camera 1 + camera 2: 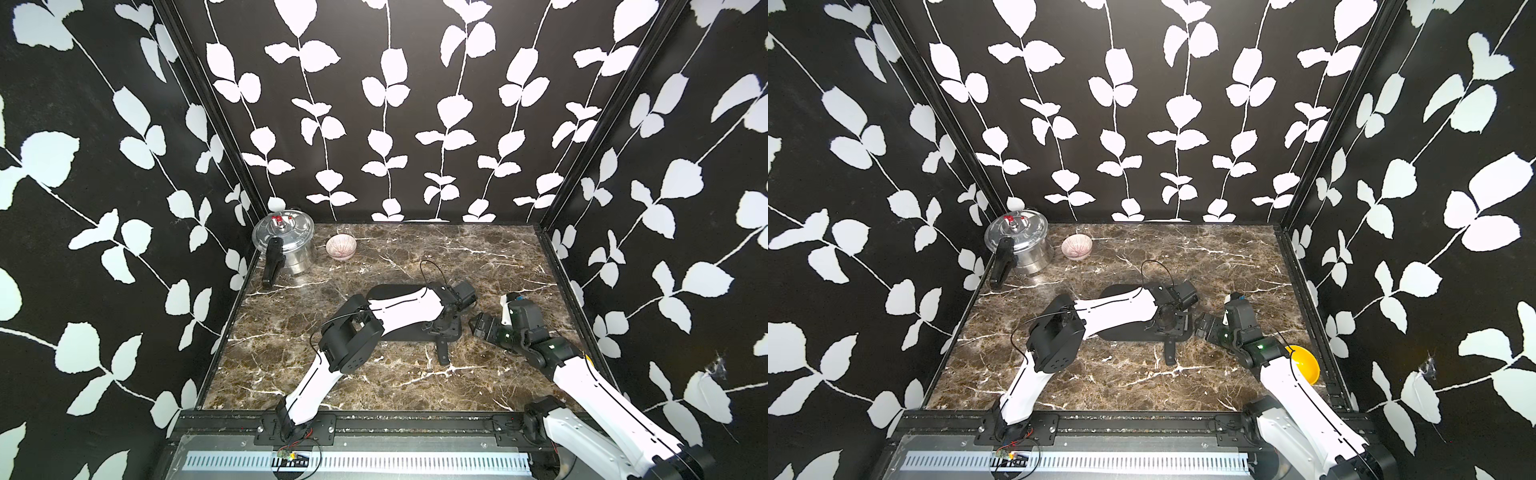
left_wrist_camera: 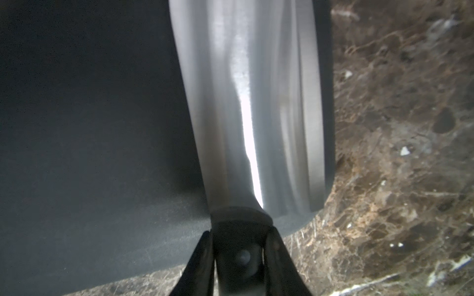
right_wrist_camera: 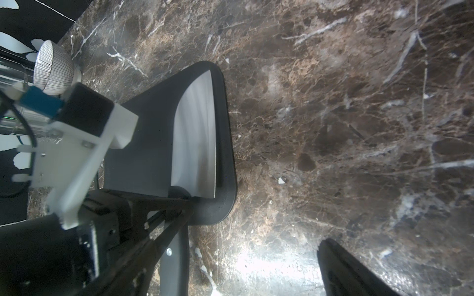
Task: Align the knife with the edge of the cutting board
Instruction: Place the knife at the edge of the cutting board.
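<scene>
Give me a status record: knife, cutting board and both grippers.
knife: blade flat on the cutting board, handle sticking out past its edge
alignment: blade's long edge roughly parallel to the board's end edge, a narrow strip of board outside it
left gripper: shut on the knife handle
right gripper: open, empty, beside that end of the board

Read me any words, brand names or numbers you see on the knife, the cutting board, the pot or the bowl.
No readable text anywhere.
The knife blade and the cutting board: bare.
The steel pot lid: any marking too small to read.
The bowl: only fine stripes.
</scene>
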